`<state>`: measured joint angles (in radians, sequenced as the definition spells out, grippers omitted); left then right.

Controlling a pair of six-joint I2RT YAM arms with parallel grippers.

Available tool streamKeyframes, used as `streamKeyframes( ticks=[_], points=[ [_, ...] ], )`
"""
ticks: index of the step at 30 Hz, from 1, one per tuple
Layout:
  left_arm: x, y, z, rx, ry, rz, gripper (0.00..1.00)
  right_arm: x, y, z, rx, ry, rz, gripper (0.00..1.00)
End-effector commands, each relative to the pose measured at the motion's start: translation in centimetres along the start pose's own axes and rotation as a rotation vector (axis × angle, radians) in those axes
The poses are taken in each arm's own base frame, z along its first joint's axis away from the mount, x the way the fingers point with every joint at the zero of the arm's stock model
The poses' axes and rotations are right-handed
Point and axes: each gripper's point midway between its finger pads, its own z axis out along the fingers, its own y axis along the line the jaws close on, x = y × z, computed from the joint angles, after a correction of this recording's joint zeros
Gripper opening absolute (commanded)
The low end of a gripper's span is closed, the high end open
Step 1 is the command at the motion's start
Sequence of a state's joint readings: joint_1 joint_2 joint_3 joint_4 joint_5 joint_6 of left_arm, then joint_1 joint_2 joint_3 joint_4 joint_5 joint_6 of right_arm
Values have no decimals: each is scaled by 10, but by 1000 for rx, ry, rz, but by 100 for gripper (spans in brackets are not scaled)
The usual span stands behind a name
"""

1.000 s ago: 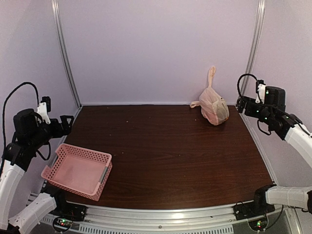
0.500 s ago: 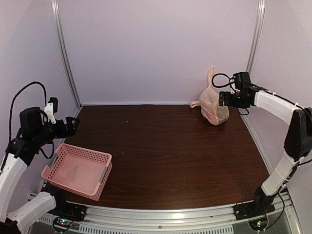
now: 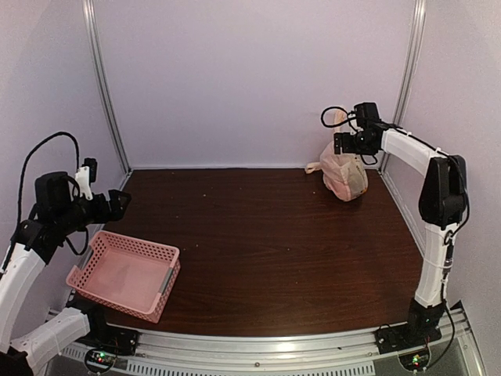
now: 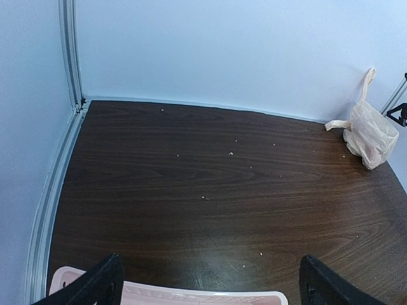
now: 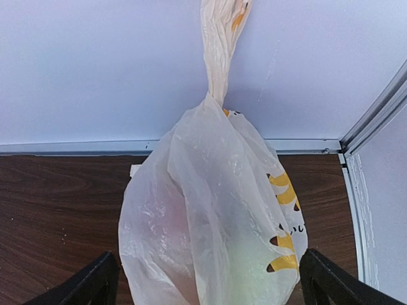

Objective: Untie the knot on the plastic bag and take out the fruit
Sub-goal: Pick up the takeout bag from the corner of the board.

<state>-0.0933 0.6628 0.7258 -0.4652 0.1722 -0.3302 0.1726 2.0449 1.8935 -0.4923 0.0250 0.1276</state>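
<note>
Knot of twisted peach plastic (image 5: pixel 219 44) stands upright atop thin translucent peach bag (image 5: pixel 210 216); right gripper (image 3: pixel 341 144) facing it, wide open, empty; left gripper (image 3: pixel 119 204) wide open, empty.

The right arm (image 3: pixel 409 147) has swung off the right wall and stretched toward the far corner. A second ago its jaws hung clear to the right of the plastic bag (image 3: pixel 345 176). Half a second ago they were level with the bag's upper side. Now they sit lower and further left, close by the knot (image 3: pixel 339 119). Its elbow has risen, and the lower link now stands nearly upright. The left arm (image 3: pixel 48 205) has eased slightly inward, bringing its jaws nearer the far rim of the pink basket (image 3: pixel 135 245).
</note>
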Motion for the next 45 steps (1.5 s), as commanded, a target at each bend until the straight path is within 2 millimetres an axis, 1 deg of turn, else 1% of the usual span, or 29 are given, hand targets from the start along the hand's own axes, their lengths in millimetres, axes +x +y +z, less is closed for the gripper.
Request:
streamKeyframes(
  ticks=[1,3,7,10,13,15,17,21,23,24,25,26,28,29,30,31,34,35,36,38,41,43,45],
  points=[
    [-4,-3,2,15,-7,18,98,-16,7,10,-10,-29,-50,100],
    [-4,-4,3,21,-2,18,98,-22,11,18,-20,-55,-58,100],
    [-2,-5,4,29,5,18,98,-29,14,39,-19,-82,-85,100],
    [-2,-5,5,30,10,17,98,-24,13,58,6,-76,-93,100],
    [-1,-4,6,27,13,17,98,-14,14,77,12,-56,-90,100],
    [0,-4,6,26,14,16,98,-4,15,91,8,-33,-89,100],
    [-1,-4,6,25,13,16,98,3,14,99,17,-19,-85,100],
    [0,-3,7,20,14,16,98,25,8,118,49,25,-88,100],
    [0,-2,8,16,17,16,98,33,6,123,58,39,-90,100],
    [0,-1,8,12,17,14,98,36,6,126,58,44,-90,98],
    [0,-1,8,10,17,15,98,38,6,127,56,50,-91,91],
    [1,-1,8,9,19,14,98,38,7,127,51,51,-93,85],
    [2,-1,10,10,25,13,98,36,9,125,40,47,-94,67],
    [2,-1,10,10,27,13,98,33,9,122,36,41,-93,57],
    [2,-1,10,9,27,13,98,30,10,120,33,36,-91,44],
    [2,0,10,9,27,13,98,27,10,117,31,30,-86,35],
    [2,0,10,5,27,13,98,17,14,105,4,10,-76,11],
    [2,0,10,6,25,13,98,13,15,100,-5,0,-71,5],
    [2,0,10,5,24,14,98,8,16,95,-14,-15,-65,0],
    [2,0,10,5,24,15,98,-3,21,83,-46,-54,-58,0],
    [2,-1,9,11,24,16,98,-22,33,59,-124,-122,-51,0],
    [1,-3,9,24,20,19,98,-34,41,40,-179,-173,-51,0],
    [0,-8,9,54,14,24,98,-48,50,16,-242,-235,-50,0]
  ],
)
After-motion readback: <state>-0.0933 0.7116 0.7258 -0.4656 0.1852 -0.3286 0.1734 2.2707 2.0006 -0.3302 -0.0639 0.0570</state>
